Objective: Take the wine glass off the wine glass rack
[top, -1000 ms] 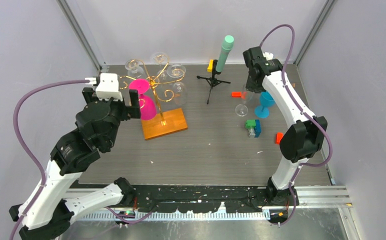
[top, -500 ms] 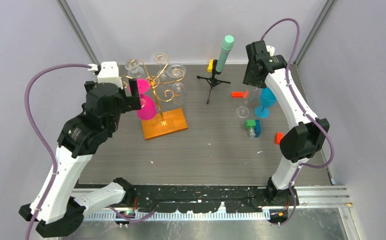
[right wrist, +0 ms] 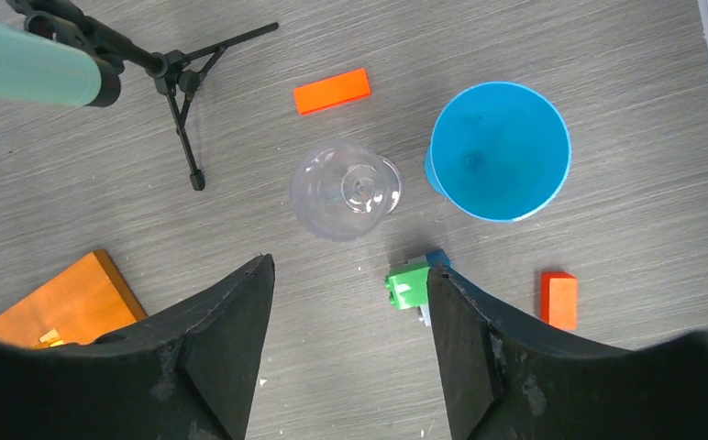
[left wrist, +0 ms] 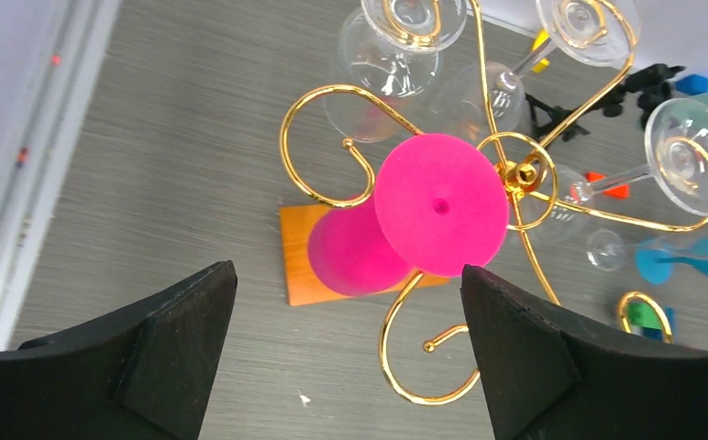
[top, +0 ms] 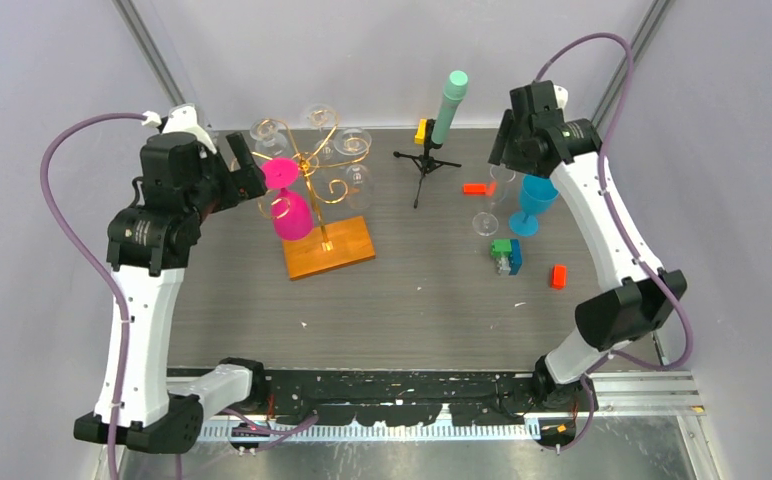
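At the left of the overhead view, your left fingers (left wrist: 171, 353) are spread wide and empty. They face the pink wine glass (left wrist: 437, 215), which hangs foot-up on the gold wine glass rack (top: 332, 250). At the right, your right fingers (right wrist: 208, 353) stand parted, gripping nothing, over a clear wine glass (right wrist: 346, 188) that stands upright on the counter (right wrist: 607, 73) beside a blue goblet (right wrist: 500, 151).

Upright gold wine glass rack (top: 309, 162), pink wine glass (left wrist: 439, 217) (upside down) among its scrolls
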Robot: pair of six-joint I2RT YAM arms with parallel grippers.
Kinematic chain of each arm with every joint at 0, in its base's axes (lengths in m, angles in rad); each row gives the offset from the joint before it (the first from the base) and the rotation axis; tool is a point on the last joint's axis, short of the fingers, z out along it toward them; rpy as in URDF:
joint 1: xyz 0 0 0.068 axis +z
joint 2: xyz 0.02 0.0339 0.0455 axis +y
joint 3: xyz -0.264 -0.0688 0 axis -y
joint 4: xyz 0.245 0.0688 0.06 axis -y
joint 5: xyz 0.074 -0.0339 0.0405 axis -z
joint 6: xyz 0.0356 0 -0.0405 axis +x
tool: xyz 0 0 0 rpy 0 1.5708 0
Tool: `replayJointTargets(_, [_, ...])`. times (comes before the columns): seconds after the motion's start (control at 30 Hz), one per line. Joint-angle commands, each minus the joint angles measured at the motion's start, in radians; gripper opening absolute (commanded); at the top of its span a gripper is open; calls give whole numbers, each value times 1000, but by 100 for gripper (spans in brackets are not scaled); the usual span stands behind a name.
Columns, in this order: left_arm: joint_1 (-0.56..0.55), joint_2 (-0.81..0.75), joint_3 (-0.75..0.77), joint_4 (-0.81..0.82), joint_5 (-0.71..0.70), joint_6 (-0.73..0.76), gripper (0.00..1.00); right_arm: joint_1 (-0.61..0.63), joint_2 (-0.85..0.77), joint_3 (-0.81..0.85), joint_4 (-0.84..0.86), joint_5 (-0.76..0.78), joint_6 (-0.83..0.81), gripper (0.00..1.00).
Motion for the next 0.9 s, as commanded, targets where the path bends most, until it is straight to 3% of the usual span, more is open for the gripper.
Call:
replayJointTargets(0.0, [95,-4,-40,70,248,-102,96,-5,-121,-56,73,-9,13,68])
replayJointTargets(0.2, [201,-19,-144,181,408,-224,94,-5,-191,-108,93,-22,28,69])
replayJointTargets(0.43, [223,-39,-246,293,419,-350,74,-5,-235,-167,124,-57,47,68])
replayJointTargets(0.7, [230,-29,-300,389,464,-439,65,-5,-268,-212,157,-87,48,68])
replayJointTargets(0.87, [236,-29,-327,412,495,-489,51,-5,-278,-227,161,-90,48,68])
